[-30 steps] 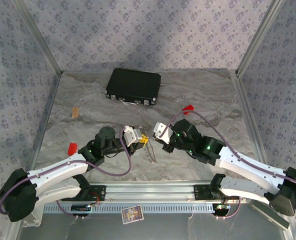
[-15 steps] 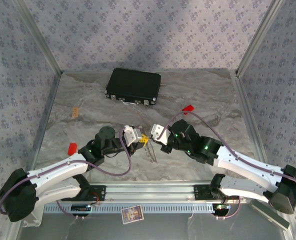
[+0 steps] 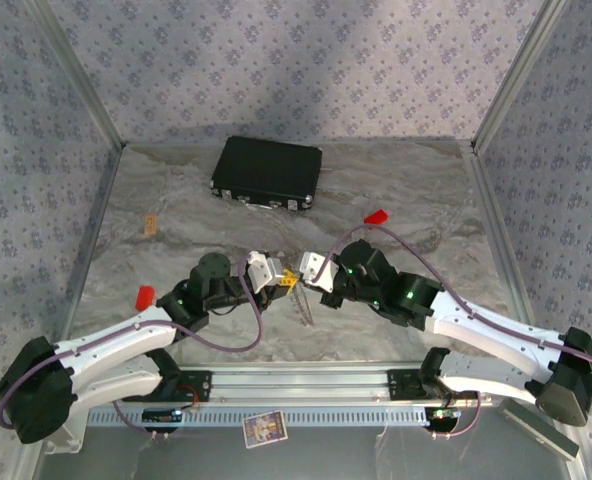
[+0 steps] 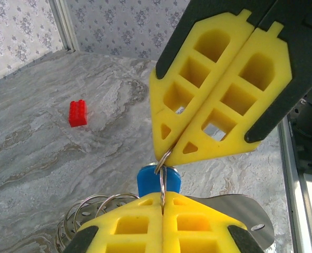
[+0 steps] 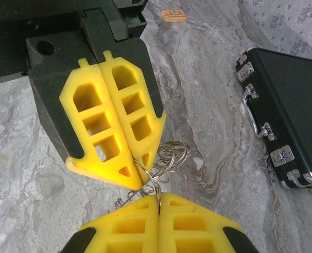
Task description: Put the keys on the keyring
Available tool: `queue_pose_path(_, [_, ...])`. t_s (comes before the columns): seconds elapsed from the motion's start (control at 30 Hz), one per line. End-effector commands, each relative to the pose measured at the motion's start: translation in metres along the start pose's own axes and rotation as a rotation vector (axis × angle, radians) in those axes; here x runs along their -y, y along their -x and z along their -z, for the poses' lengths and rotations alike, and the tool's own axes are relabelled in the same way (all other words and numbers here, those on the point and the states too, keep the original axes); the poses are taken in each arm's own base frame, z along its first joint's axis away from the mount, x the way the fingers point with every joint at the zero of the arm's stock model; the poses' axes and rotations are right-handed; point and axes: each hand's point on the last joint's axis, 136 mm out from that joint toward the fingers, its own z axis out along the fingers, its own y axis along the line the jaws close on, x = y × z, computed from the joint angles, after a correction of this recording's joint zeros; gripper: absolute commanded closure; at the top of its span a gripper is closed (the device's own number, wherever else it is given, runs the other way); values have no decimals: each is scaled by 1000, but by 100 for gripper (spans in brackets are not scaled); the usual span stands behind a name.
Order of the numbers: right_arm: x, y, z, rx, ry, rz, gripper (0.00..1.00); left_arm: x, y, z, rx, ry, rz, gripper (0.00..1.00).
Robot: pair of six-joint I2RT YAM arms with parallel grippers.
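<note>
Lab test cell: aluminium rail (image 3: 306, 378), floral panels (image 3: 296, 60), marbled tabletop (image 3: 406, 190).

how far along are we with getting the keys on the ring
Done: the left tool and right tool are both shut on the ring, tip to tip. In hand: the blue key sits just behind the ring; whether it is threaded is unclear. Still to do: confirm both keys end up on it.

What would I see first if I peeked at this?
The left pincer and the right pincer, bright yellow, meet tip to tip above the table, both shut on a thin silver keyring. A blue key head sits just behind it, and a black case lies at its far side.
</note>
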Motion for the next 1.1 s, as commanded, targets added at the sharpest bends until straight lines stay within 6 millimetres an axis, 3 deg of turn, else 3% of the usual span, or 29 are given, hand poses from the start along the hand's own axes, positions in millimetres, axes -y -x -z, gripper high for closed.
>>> queue_pose_path(0.0, [-10, -3, -1, -5, 45, 26, 100, 1, 33, 1, 89, -11, -25, 100])
queue_pose_path(0.3, [4, -6, 2, -24, -46, 51, 100, 0, 32, 1, 88, -7, -25, 100])
queue_pose_path(1.07, [2, 2, 10, 24, -56, 69, 100, 0, 30, 0, 85, -7, -24, 100])
